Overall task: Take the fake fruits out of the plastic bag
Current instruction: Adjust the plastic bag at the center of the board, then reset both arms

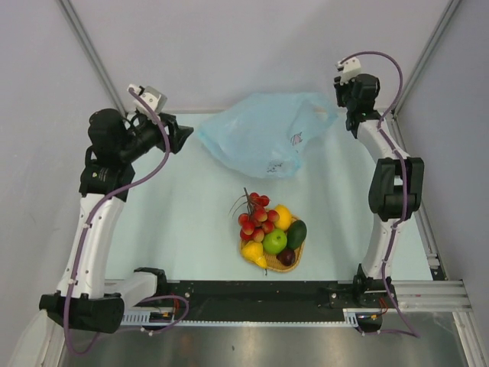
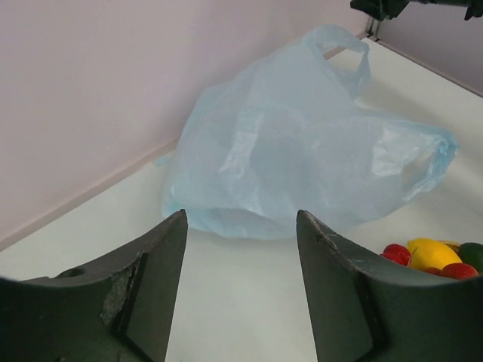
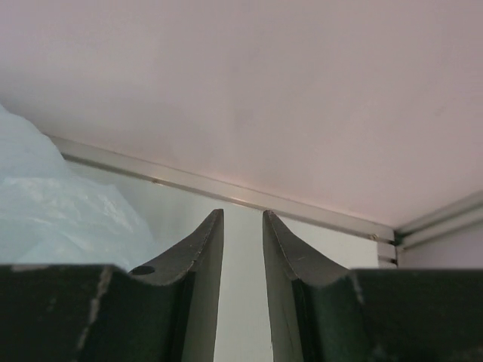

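Fruits (image 1: pixel 269 233) sit heaped on the woven tray (image 1: pixel 299 252) at the middle of the desk (image 1: pixel 191 222), apart from the pale blue plastic bag (image 1: pixel 256 134) slumped by the far wall (image 1: pixel 229 46). Left end effector (image 2: pixel 241 219) faces the bag, jaws wide and empty. The right wrist view shows the right end effector (image 3: pixel 243 215) parted narrowly, holding nothing, with a corner of the bag beside it.

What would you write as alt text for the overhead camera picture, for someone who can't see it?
Seen from above, a crumpled pale blue plastic bag lies at the far side of the table, while fake fruits sit piled in a woven tray nearer the camera. The left end effector and right end effector flank the bag, holding nothing.
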Controlling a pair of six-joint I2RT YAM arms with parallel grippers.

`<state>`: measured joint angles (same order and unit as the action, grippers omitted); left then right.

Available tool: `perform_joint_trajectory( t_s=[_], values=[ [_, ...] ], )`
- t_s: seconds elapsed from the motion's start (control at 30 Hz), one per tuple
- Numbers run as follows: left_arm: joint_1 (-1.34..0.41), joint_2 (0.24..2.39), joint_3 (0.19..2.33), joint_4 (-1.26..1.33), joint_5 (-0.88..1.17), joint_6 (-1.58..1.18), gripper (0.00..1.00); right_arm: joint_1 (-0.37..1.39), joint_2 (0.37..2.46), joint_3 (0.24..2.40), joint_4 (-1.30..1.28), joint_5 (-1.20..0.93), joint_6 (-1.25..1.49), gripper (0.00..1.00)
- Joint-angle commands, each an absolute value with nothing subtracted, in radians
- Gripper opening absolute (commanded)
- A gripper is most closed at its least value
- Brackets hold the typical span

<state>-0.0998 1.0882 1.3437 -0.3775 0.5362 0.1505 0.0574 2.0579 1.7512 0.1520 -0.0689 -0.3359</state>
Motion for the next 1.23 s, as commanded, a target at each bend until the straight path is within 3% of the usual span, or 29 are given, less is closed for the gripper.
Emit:
perform_joint_trajectory(
  t_s=[0.0,0.27,0.5,0.57,0.6,0.67,0.73,0.77,0.9,1.03,1.2],
  values=[
    [-0.109,1.118,1.345,-0.324,0.577,0.091,0.65,0.043,1.97,1.694,0.181,-0.055,-0.388,0.31],
    [-0.115,1.143,1.335,-0.336,0.598,0.068,0.67,-0.107,1.786,1.571,0.123,-0.128,-0.301,0.32],
    [-0.124,1.166,1.164,-0.448,0.709,0.089,0.3,-0.056,1.47,1.349,-0.035,-0.506,-0.193,0.49],
    [-0.126,1.17,1.111,-0.427,0.715,0.058,0.28,-0.003,1.395,1.257,-0.116,-0.59,-0.221,0.54],
    [-0.124,1.166,1.091,-0.408,0.718,0.028,0.32,0.102,1.328,1.224,-0.152,-0.61,-0.244,0.66],
    [-0.126,1.163,1.048,-0.371,0.703,0.006,0.49,0.179,1.251,1.136,-0.206,-0.565,-0.235,0.99],
    [-0.127,1.183,1.039,-0.371,0.648,0.006,0.86,0.239,1.158,1.031,-0.242,-0.512,-0.163,1.0],
    [-0.129,1.19,1.042,-0.38,0.625,0.006,1.0,0.25,1.138,1.016,-0.274,-0.488,-0.087,1.0],
    [-0.129,1.213,1.035,-0.374,0.487,0.008,1.0,0.298,1.06,1.008,-0.533,-0.09,0.138,1.0],
    [-0.129,1.206,1.002,-0.325,0.365,-0.038,1.0,0.308,0.979,1.009,-0.655,0.07,0.176,1.0],
    [-0.13,1.216,1.008,-0.331,0.314,-0.04,1.0,0.311,0.974,1.012,-0.693,0.106,0.187,1.0]
  ],
)
